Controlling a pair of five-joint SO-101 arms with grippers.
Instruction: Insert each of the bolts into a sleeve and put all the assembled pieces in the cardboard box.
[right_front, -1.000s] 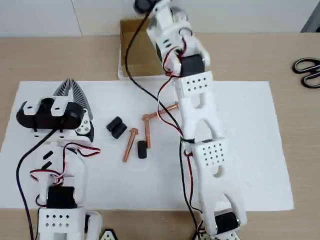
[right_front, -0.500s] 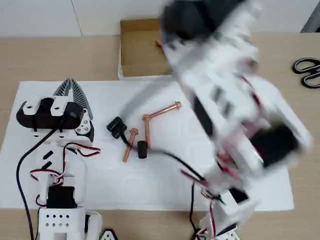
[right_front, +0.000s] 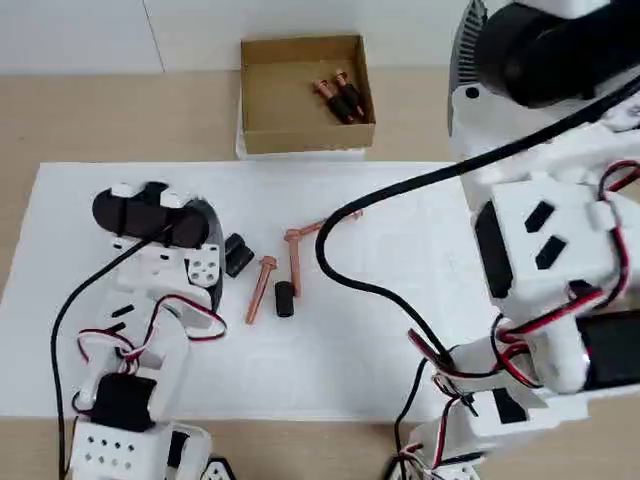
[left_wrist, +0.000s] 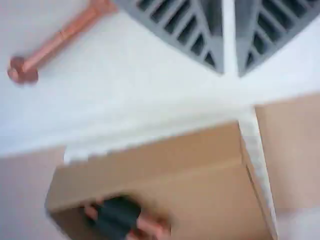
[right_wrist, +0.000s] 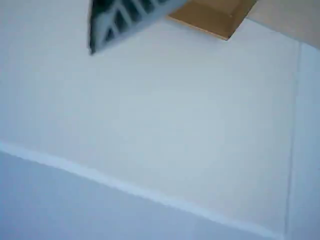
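Two left fingers (left_wrist: 219, 62) stand pressed nearly together, pinching nothing, above white paper (left_wrist: 125, 100); for the right arm (right_front: 540, 250) that state cannot be told. Just beside the fingertips lies one bolt (left_wrist: 55, 42). Beyond them sits the cardboard box (left_wrist: 150, 150), holding two sleeved bolts (right_front: 340, 97). To the right of the left gripper in the high view, two more bolts (right_front: 262, 290) and black sleeves (right_front: 284, 298) lie on the paper.

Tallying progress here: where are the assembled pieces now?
In the high view, the assembled pieces lie inside the cardboard box, near its right wall.
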